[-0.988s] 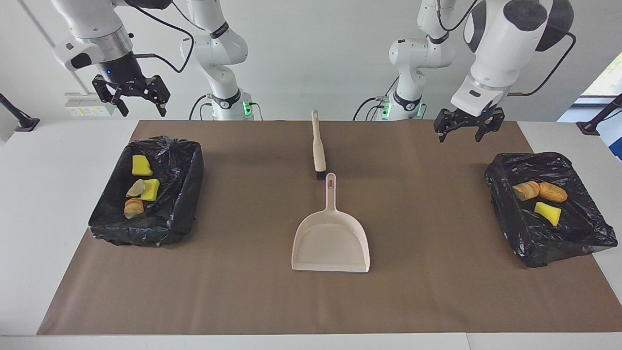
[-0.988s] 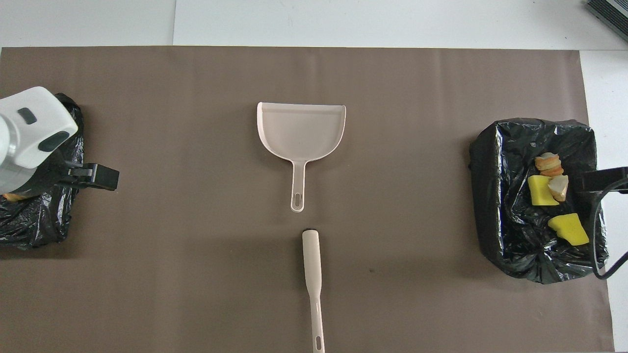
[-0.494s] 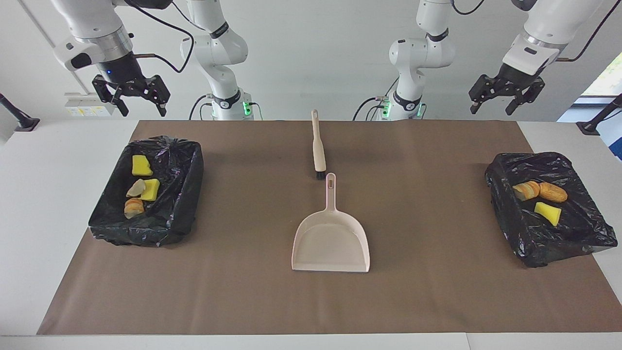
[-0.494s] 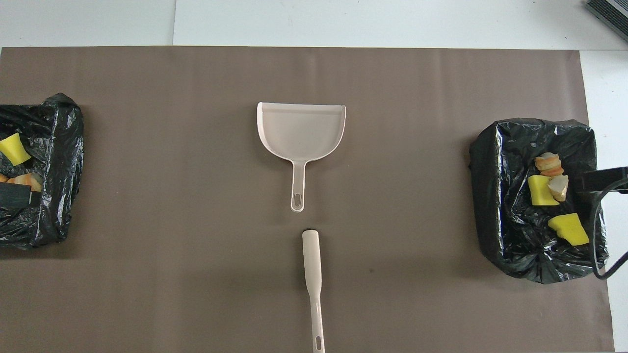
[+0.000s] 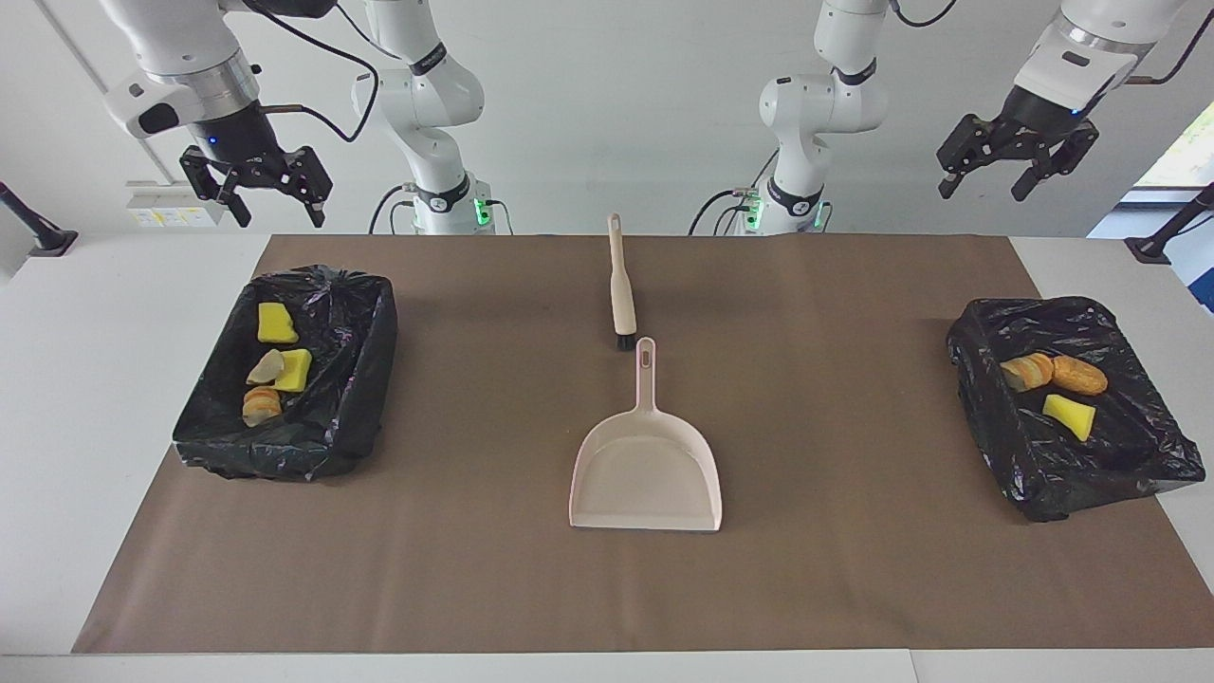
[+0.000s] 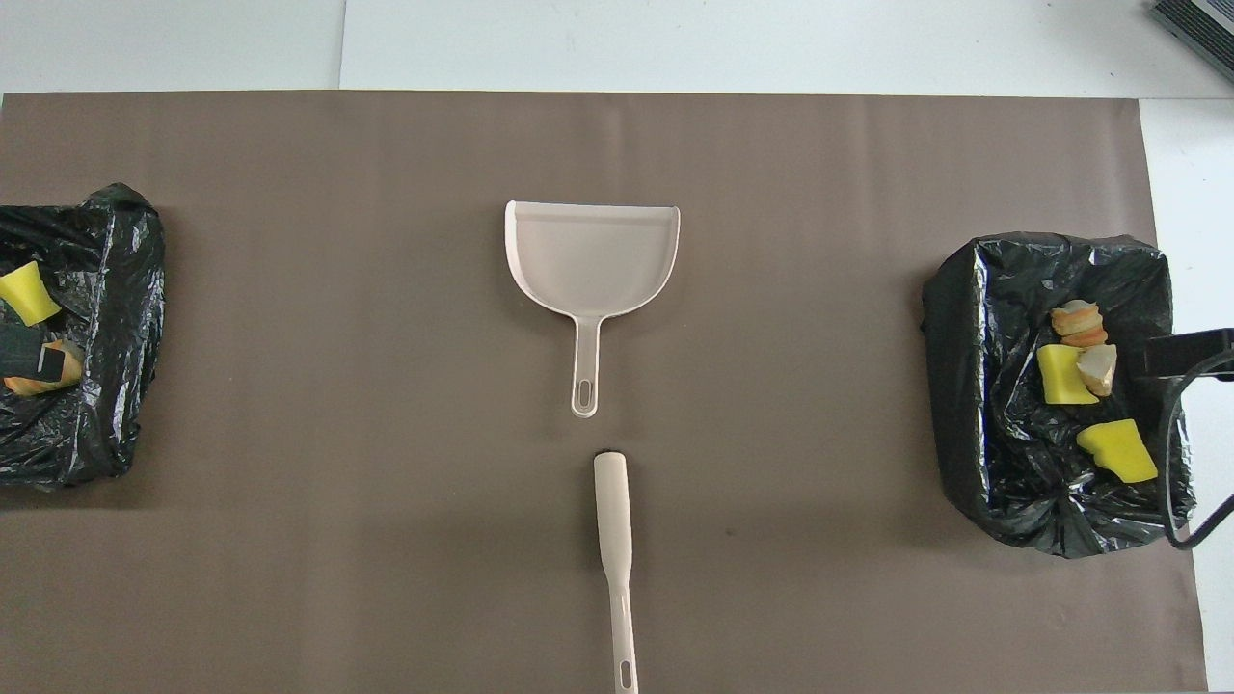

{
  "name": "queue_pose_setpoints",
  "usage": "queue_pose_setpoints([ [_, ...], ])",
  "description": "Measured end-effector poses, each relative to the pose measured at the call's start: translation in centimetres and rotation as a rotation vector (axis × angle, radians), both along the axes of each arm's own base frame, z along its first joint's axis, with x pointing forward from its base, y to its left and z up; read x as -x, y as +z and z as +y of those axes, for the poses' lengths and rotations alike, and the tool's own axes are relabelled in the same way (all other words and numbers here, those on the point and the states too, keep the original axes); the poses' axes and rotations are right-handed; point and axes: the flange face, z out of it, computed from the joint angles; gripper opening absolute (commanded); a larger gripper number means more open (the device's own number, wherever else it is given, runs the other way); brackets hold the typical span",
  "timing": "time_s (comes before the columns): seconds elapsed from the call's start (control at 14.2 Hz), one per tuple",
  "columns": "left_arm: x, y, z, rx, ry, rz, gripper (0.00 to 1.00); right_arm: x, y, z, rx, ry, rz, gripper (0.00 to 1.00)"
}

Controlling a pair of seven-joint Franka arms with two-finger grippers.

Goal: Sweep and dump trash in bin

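The trash lies in two black-lined bins. The bin (image 5: 353, 398) (image 6: 964, 386) at the right arm's end holds two yellow sponge pieces (image 5: 276, 323) and two tan lumps (image 5: 261, 405). In the bin (image 5: 986, 427) (image 6: 120, 318) at the left arm's end lie two bread rolls (image 5: 1079, 376) and a yellow sponge piece (image 5: 1069, 415). My right gripper (image 5: 280, 216) hangs open and empty high over its bin's edge. High above the other bin is my left gripper (image 5: 982, 194), open and empty too.
A pale pink dustpan (image 5: 645, 474) (image 6: 590, 255) lies mid-table on the brown mat (image 5: 854, 531), its handle toward the robots. The beige brush (image 5: 621, 285) (image 6: 614, 540) lies in line with it, nearer the robots, bristles by the dustpan's handle.
My left gripper has risen and swung outward, from above its bin to higher above it. The right arm, the dustpan and the brush have not moved.
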Motion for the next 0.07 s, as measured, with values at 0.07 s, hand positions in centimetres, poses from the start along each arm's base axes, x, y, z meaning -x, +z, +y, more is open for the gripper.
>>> queue_pose_setpoints([
  [0.07, -0.21, -0.11, -0.03, -0.001, 0.000, 0.007, 1.00, 0.00, 0.00, 0.00, 0.000, 0.000, 0.000, 1.00],
])
